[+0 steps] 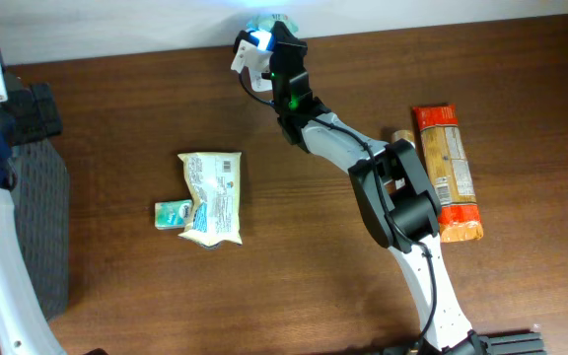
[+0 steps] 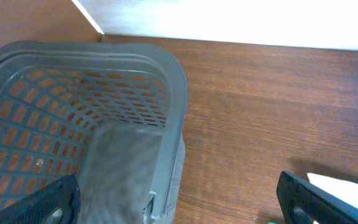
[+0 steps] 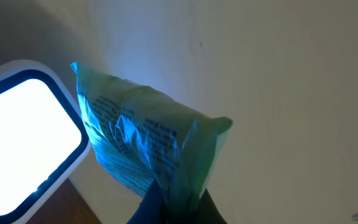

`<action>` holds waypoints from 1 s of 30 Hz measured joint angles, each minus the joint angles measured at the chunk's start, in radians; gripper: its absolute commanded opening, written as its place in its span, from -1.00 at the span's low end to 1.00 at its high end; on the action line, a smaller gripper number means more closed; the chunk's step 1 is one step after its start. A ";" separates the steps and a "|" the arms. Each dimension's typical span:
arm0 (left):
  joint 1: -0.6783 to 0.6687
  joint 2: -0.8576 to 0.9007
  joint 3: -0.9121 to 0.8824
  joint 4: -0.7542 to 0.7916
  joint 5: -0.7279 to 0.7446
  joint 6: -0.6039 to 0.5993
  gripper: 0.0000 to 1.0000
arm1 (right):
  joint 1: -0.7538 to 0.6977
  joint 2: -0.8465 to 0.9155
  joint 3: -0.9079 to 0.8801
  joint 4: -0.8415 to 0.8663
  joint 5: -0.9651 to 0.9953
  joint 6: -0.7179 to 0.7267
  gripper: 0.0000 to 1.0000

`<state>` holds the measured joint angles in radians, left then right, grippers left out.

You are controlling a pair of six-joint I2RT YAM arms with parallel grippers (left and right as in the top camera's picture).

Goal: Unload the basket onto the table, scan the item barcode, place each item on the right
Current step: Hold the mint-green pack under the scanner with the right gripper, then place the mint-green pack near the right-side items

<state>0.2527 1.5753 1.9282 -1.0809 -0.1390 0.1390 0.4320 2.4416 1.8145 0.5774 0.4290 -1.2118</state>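
The right gripper [image 3: 171, 200] has its jaws pinching the lower edge of a green packet [image 3: 146, 142]. It holds the packet over the table's far edge, just beside the lit white scanner [image 3: 22, 127], with blue light on the packet's printed face. The left gripper [image 2: 179, 205] hangs with jaws spread wide above a grey basket [image 2: 174, 81] at the table's left edge.

We find the right wrist view dim: left of the right gripper [image 3: 169, 200] the scanner [image 3: 18, 134] glares white, washing the packet [image 3: 148, 146] blue.

Crinkled green packet [image 3: 148, 140], lit blue, beside the glowing scanner [image 3: 23, 130].
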 measured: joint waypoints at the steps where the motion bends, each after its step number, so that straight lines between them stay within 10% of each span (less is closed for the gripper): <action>1: 0.000 0.000 0.000 0.000 0.000 0.000 0.98 | 0.000 0.000 0.000 0.006 0.000 0.000 -0.92; 9: 0.000 0.000 0.000 0.000 0.000 0.000 0.98 | 0.000 -0.006 0.000 -0.008 0.050 -0.053 -0.92; 13: 0.000 0.000 0.000 0.000 0.000 0.000 0.98 | 0.001 -0.141 -0.008 -0.366 0.049 0.041 -0.92; 22: 0.000 0.000 0.000 -0.016 -0.001 0.000 0.99 | -0.001 -0.670 0.017 -1.276 -0.209 0.924 -0.92; 30: 0.000 0.000 0.000 -0.016 0.000 0.000 0.98 | -0.167 -0.617 -0.108 -1.752 -0.260 1.301 -0.92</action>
<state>0.2527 1.5753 1.9282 -1.0966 -0.1390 0.1390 0.2653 1.8248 1.7061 -1.1751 0.1688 0.0891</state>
